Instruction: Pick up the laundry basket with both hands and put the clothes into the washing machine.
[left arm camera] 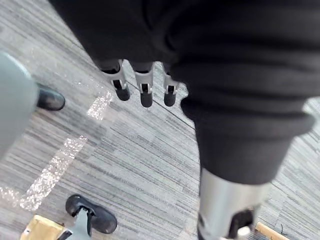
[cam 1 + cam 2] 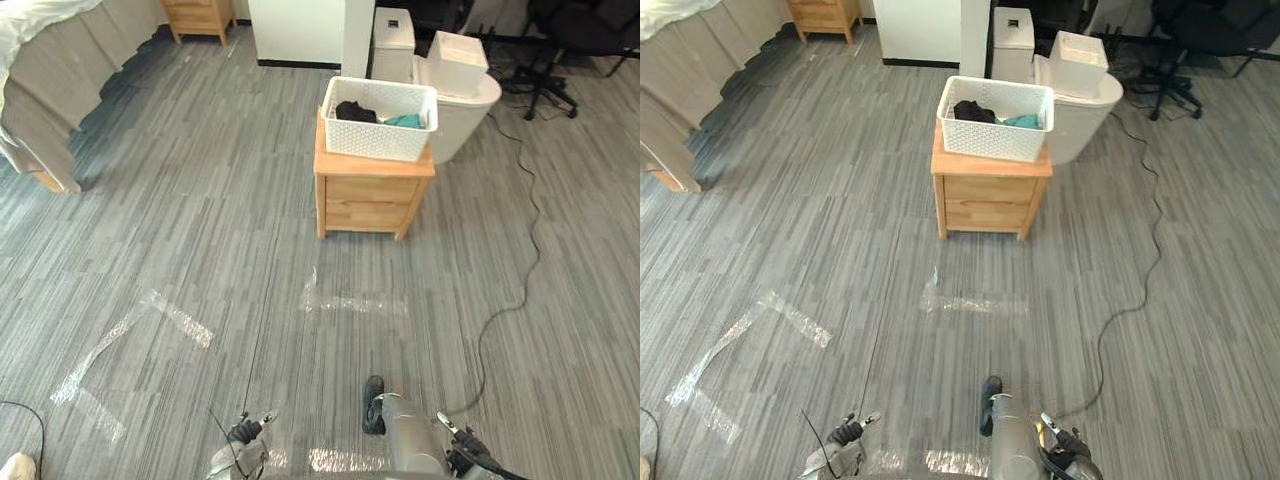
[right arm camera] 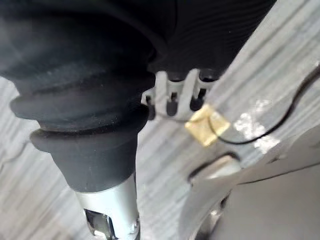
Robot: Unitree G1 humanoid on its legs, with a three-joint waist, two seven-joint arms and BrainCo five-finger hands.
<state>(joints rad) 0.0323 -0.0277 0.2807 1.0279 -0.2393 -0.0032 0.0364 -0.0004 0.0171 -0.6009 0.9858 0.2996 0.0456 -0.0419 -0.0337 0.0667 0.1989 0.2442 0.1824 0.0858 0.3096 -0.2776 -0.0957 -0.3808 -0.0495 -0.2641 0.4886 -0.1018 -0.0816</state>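
A white laundry basket point(image 2: 378, 118) stands on a low wooden nightstand point(image 2: 368, 195) some way ahead on the floor. Black and teal clothes point(image 2: 375, 115) lie inside it. Right behind the nightstand is a white rounded washing machine point(image 2: 465, 115) with a white box point(image 2: 457, 62) on its top. My left hand point(image 1: 145, 92) hangs low over the grey floor, fingers straight and holding nothing. My right hand point(image 3: 172, 97) also hangs by my side with relaxed fingers and nothing in it. Both hands are far from the basket.
A bed point(image 2: 50, 90) with a grey skirt fills the far left. A wooden cabinet point(image 2: 200, 15) and a white bin point(image 2: 393, 45) stand at the back, an office chair point(image 2: 570, 40) at the back right. Shiny tape marks point(image 2: 350, 300) cross the floor between me and the nightstand.
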